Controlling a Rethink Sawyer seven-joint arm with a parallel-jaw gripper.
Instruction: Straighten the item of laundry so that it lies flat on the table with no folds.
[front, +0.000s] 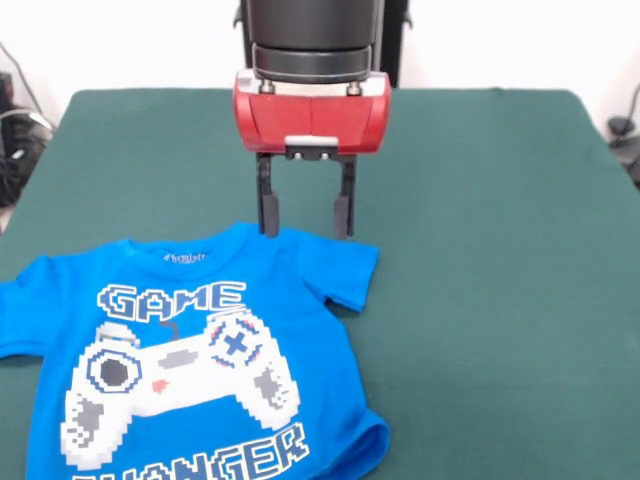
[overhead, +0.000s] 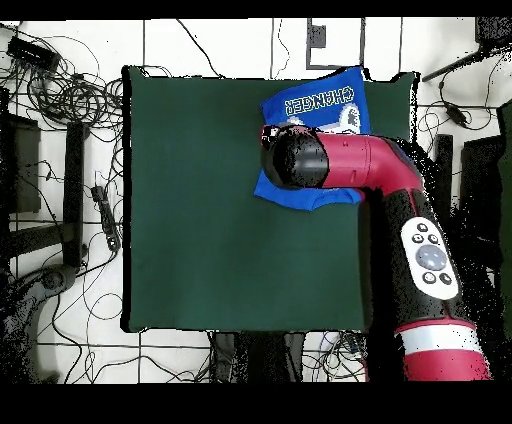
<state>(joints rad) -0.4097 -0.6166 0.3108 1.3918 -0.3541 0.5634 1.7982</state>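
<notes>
The shirt (front: 190, 350) lies print-up at the near left of the table (front: 480, 200) in the front view, running off the near edge of that view. Its right sleeve and the hem corner at near right are curled or doubled under. The hand (front: 305, 205) hangs above the shirt's far right shoulder, fingers (front: 267, 205) spread apart and holding nothing, tips just at the cloth's far edge.

To do this step well, I judge the hand should come down on the folded sleeve, pinch only the top layer near its edge, and draw it outward to the right, low over the felt, so the fold opens rather than drags the whole shirt. The curled hem needs the same care after.

From overhead the arm (overhead: 400, 190) covers much of the shirt, so folds beneath cannot be judged. Cables (overhead: 60, 90) lie on the floor beyond the table; nothing else sits on the felt.
</notes>
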